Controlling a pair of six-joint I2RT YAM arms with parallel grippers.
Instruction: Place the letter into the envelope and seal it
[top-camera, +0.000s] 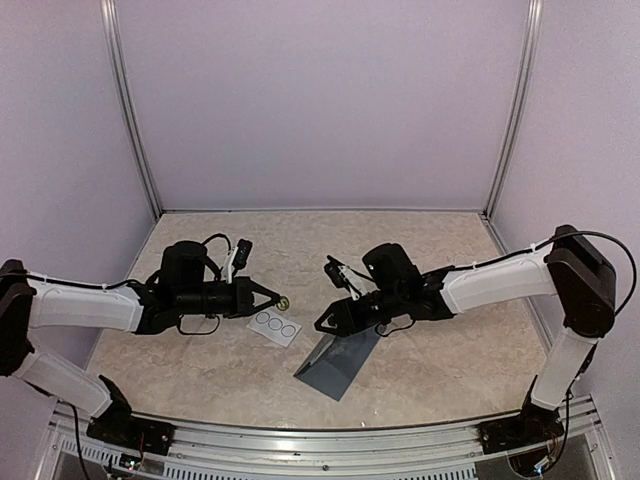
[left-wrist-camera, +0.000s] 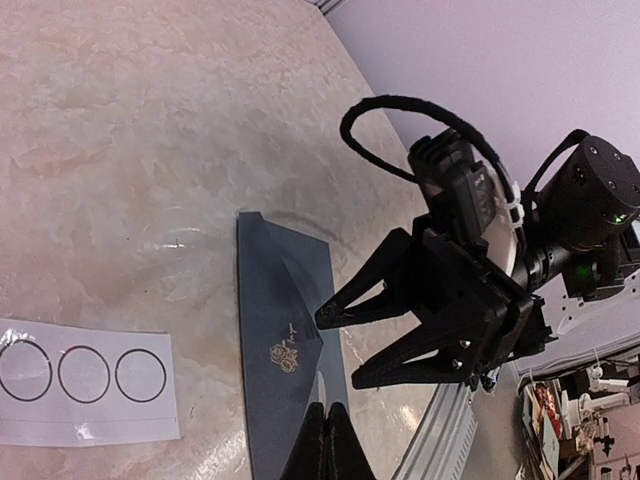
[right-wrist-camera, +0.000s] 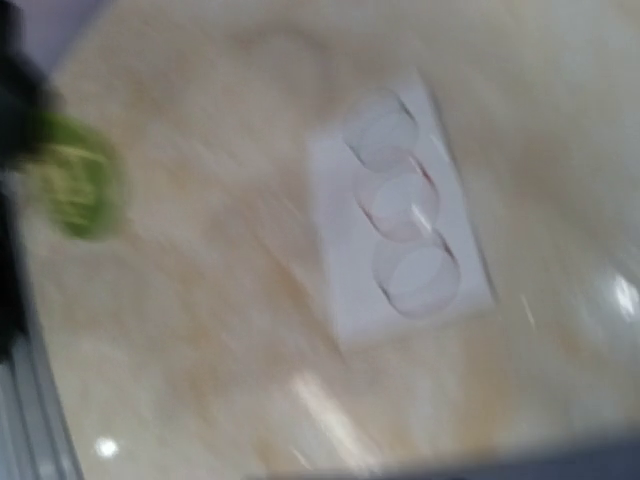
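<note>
Left end effector (top-camera: 279, 299): clenched on round gold sticker (top-camera: 287, 300) | right end effector (left-wrist-camera: 338, 350): released, over envelope (top-camera: 340, 366) | envelope flat on surface (top-camera: 430, 262)

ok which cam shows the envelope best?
Left wrist: the envelope is close and sharp, gold mark visible, one end cut off. Top external shows it small, one end partly hidden by the right tool. Right wrist: just a blurred dark sliver at the bottom edge, maybe it.

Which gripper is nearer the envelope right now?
Right. The right gripper hangs open at the envelope's far left corner; the left gripper, pinching a small gold disc, is further left, by the sticker strip.
</note>
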